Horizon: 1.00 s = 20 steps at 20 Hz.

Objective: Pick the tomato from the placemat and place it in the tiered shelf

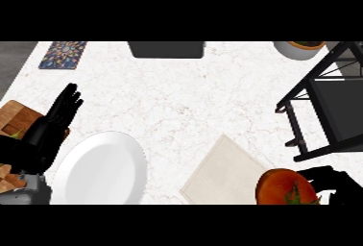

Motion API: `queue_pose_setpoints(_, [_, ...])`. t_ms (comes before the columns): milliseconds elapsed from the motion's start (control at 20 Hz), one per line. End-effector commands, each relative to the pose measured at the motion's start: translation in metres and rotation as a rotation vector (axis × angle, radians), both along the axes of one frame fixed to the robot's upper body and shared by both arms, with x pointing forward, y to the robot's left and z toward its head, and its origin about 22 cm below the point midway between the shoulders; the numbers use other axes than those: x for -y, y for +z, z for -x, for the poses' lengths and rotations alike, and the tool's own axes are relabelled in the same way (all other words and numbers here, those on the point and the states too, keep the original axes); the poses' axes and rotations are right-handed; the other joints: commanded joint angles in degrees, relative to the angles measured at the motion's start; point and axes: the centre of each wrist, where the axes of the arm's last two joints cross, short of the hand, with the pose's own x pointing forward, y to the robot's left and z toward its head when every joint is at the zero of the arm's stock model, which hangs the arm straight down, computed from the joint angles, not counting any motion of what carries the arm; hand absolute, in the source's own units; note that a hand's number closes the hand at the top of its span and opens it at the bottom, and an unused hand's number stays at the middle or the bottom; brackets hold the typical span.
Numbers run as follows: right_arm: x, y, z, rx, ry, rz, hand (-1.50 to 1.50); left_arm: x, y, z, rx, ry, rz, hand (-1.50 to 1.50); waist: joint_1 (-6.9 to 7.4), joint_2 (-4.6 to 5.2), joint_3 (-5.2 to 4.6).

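Fingers [319, 172] of right hand [337, 185] round tomato [282, 187], just beside placemat [223, 173] edge.

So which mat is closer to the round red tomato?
The plain beige placemat, right beside the round red tomato near the bottom edge. The small colourful patterned mat lies far away, in the view's top left corner.

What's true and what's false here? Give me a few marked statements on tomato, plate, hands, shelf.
1. The tomato sits in the tiered shelf. False: it is at the lower right, against the right hand, outside the shelf.
2. The white plate lies left of the placemat. True.
3. The left hand is curled round something. False: it is open and holds nothing.
4. A plant pot stands at the top right. True.
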Motion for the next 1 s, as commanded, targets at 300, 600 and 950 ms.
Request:
queue_pose_setpoints(300, [0.001,0.046,0.011,0.243,0.210,-0.517,1.50,0.008,-0.002,-0.005,0.003,-0.040,0.023,0.00,2.43,0.42,1.00])
queue_pose_setpoints(600, [-0.009,0.051,-0.003,0.301,0.211,-0.687,1.50,0.010,-0.004,-0.004,0.016,-0.034,0.014,0.00,3.21,0.75,0.55])
queue_pose_setpoints(950, [0.042,0.042,-0.077,0.099,-0.090,0.281,1.50,0.004,-0.009,-0.004,-0.005,0.008,-0.009,0.00,-0.07,0.21,-0.02])
